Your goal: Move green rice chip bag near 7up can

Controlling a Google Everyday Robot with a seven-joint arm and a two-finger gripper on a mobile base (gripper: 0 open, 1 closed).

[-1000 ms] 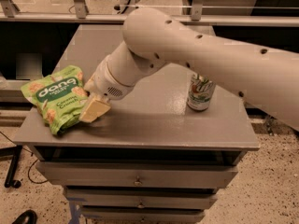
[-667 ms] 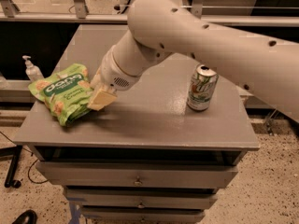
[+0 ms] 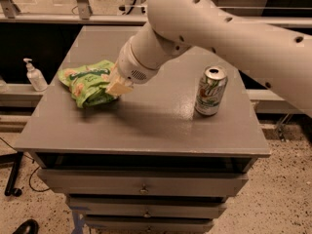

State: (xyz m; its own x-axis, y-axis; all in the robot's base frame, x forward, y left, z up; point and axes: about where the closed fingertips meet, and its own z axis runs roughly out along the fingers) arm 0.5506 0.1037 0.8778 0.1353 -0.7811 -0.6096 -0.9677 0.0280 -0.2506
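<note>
The pincer (image 3: 118, 87) clamps the green rice chip bag (image 3: 87, 84).

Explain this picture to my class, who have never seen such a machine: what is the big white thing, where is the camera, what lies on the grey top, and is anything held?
The big white shape is a robot's arm, reaching in from the upper right. At its tip sits the gripper, a two-finger clamp that serves as its hand. There is only one picture, from a camera looking down at the front of a grey cabinet with drawers. Where the camera is mounted cannot be told. Two things are on the cabinet's top: a green rice chip bag at the left and an upright 7up can at the right, well apart. The gripper appears shut on the bag's right edge, bunching it. Nothing touches the can. A pump bottle stands off to the left, not on the cabinet.
</note>
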